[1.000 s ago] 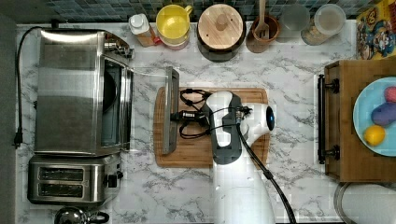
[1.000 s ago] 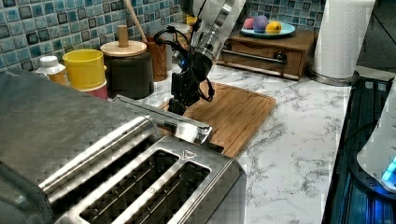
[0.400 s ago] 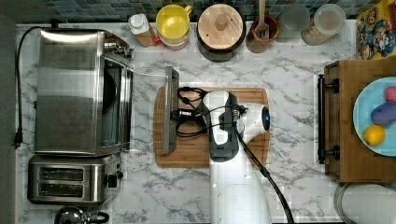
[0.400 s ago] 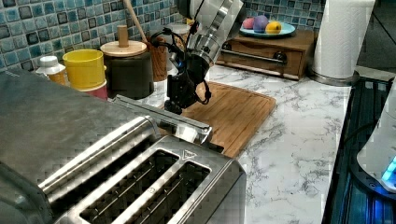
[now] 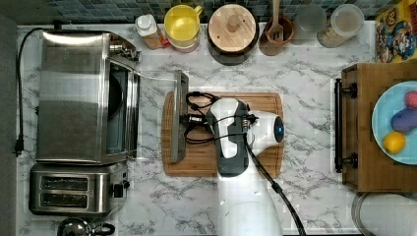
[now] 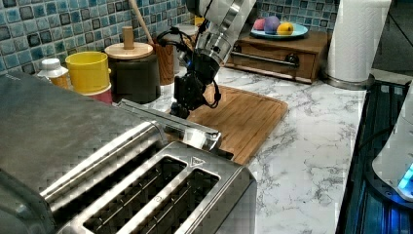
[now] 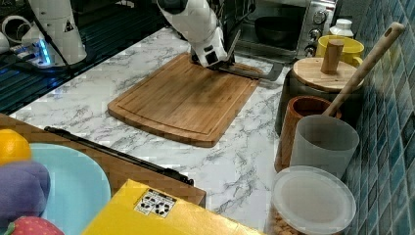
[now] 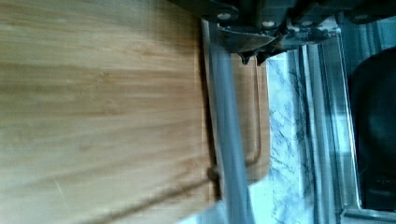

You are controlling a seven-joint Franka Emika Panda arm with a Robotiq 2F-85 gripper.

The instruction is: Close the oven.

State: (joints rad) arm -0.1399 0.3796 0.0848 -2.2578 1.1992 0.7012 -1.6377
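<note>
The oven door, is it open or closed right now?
Open. The oven has its glass door folded down flat, the handle lying over the cutting board edge, and the gripper is at that handle.

Marble counter (image 5: 305, 78): oven (image 5: 74, 93), toaster (image 5: 69, 189), cutting board (image 5: 260, 105), canister (image 5: 232, 32).

Oven (image 5: 74, 93): brushed silver steel, black cord (image 5: 19, 93). Counter (image 5: 305, 73): white marble, grey veining. Cutting board (image 7: 181, 98): warm brown bamboo. Arm (image 5: 246, 196): white, black joints. Cup (image 5: 181, 22): yellow. Backsplash (image 6: 29, 29): blue-teal mosaic tiles. Plate (image 5: 388, 113): light blue.
</note>
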